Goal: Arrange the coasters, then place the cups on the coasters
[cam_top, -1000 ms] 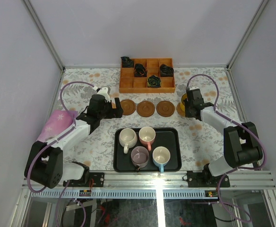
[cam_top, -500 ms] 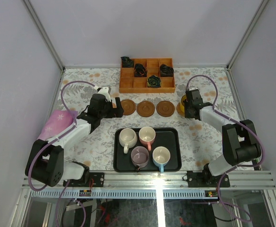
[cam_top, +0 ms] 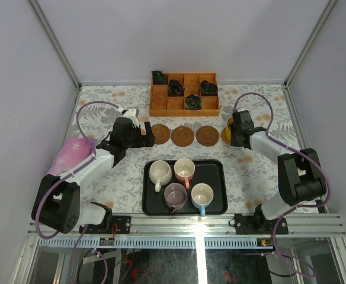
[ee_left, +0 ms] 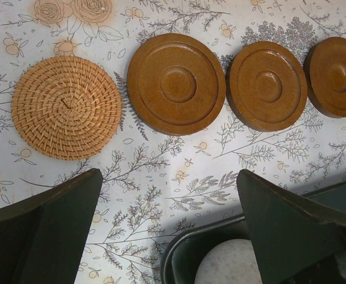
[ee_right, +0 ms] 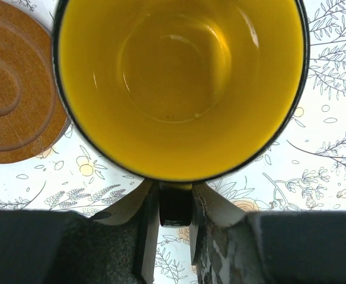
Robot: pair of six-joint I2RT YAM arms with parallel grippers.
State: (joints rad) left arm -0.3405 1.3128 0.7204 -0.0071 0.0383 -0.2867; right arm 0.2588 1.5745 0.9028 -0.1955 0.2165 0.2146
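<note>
Left tool [ee_left: 170, 198] wide open and empty, woven coaster [ee_left: 66, 107] at its 11 o'clock, brown coasters [ee_left: 176, 84] running toward 2 o'clock, right tool [ee_right: 175, 223] clamped on the handle [ee_right: 175, 204] of the yellow cup [ee_right: 179, 83], cup at the row's 3 o'clock end

coasters [cam_top: 183, 135]: row in front of box [cam_top: 184, 94]
tray [cam_top: 218, 169]: nearer, four cups [cam_top: 185, 170] inside
fifth cup [cam_top: 230, 125]: right end of row (over last coaster)

The left arm [cam_top: 93, 163] reaches forward and inward. The left gripper [cam_top: 144, 137] is held low, its jaws spread wide. The right arm [cam_top: 274, 149] also stretches forward and inward. The right gripper [cam_top: 232, 131] is low, its jaws drawn narrow but not quite together.
</note>
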